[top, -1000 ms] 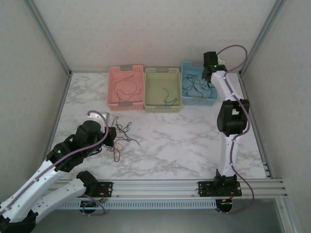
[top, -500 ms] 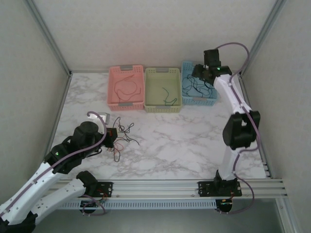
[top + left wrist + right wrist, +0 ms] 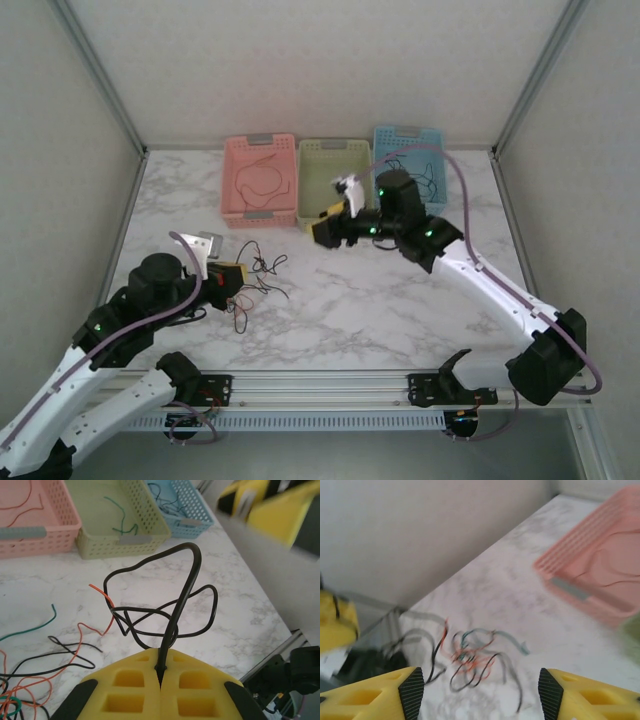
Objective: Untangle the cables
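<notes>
The left gripper [image 3: 161,672] has its yellow jaws pressed shut on one black cable [image 3: 186,587], which rises from between them in a stiff arch, with looser dark loops hanging around it above the marble table [image 3: 400,300]; whether those loops belong to the same wire I cannot tell. The rest of the cables [image 3: 467,654] lie as a loose clump of red, black and green strands on the table just beside that gripper, at the left front. The right gripper [image 3: 479,692] hangs over the middle of the table, jaws wide apart with nothing between them, its camera looking toward the clump. Along the back stand a pink basket [image 3: 228,180], a green basket [image 3: 335,145] and a blue basket [image 3: 405,130], holding red, green and dark strands in that order. The step in hand looks to be drawing one black strand clear of the tangle, presumably bound for the blue basket. The next move likely calls for the right gripper to close on a free stretch of that strand or pin the clump, so the two can pull apart without dragging the other wires along
</notes>
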`<action>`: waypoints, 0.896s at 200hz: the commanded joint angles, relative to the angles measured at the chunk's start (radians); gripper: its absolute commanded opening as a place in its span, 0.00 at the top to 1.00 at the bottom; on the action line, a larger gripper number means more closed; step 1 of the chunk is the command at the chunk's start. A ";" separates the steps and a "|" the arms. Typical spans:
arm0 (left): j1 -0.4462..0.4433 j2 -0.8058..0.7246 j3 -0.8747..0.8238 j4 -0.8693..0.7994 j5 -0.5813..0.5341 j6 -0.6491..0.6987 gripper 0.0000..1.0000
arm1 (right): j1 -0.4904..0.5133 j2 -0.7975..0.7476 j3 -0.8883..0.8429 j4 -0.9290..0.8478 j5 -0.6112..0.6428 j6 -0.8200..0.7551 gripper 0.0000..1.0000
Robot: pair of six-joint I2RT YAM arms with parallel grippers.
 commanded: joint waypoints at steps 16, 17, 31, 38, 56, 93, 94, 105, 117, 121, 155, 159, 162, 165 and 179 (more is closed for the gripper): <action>-0.001 -0.008 0.038 -0.023 0.080 0.033 1.00 | 0.104 0.003 -0.046 0.028 -0.072 -0.198 0.31; -0.001 -0.008 0.038 -0.024 0.081 0.034 1.00 | 0.107 0.005 -0.045 0.026 -0.074 -0.203 0.31; -0.001 -0.008 0.044 -0.038 0.082 0.039 1.00 | 0.128 0.012 -0.039 0.028 -0.106 -0.240 0.31; -0.001 -0.008 0.046 -0.043 0.084 0.042 1.00 | 0.137 0.011 -0.047 0.045 -0.116 -0.252 0.31; -0.001 -0.004 0.049 -0.050 0.092 0.043 1.00 | 0.155 0.016 -0.064 0.101 -0.120 -0.272 0.32; -0.001 0.003 0.061 -0.046 0.117 0.041 1.00 | 0.192 0.051 -0.037 0.097 -0.120 -0.315 0.39; -0.001 0.003 0.061 -0.046 0.117 0.041 1.00 | 0.193 0.052 -0.036 0.098 -0.120 -0.315 0.39; -0.001 0.004 0.065 -0.046 0.123 0.041 1.00 | 0.194 0.064 -0.031 0.096 -0.119 -0.320 0.40; -0.001 0.006 0.066 -0.046 0.129 0.041 1.00 | 0.195 0.075 -0.026 0.097 -0.119 -0.327 0.43; -0.001 0.006 0.068 -0.046 0.130 0.043 1.00 | 0.195 0.076 -0.025 0.100 -0.120 -0.327 0.44; -0.001 0.006 0.068 -0.040 0.130 0.035 1.00 | 0.201 0.065 -0.025 0.144 -0.155 -0.302 0.68; -0.001 0.006 0.067 -0.038 0.128 0.034 1.00 | 0.202 0.063 -0.024 0.147 -0.154 -0.299 0.74; -0.001 0.006 0.068 -0.036 0.127 0.033 1.00 | 0.204 0.062 -0.020 0.146 -0.153 -0.298 0.81; -0.001 0.005 0.068 -0.036 0.124 0.032 1.00 | 0.204 0.060 -0.017 0.144 -0.153 -0.297 0.86; -0.001 0.004 0.072 -0.034 0.111 0.029 1.00 | 0.205 0.039 -0.010 0.138 -0.161 -0.295 1.00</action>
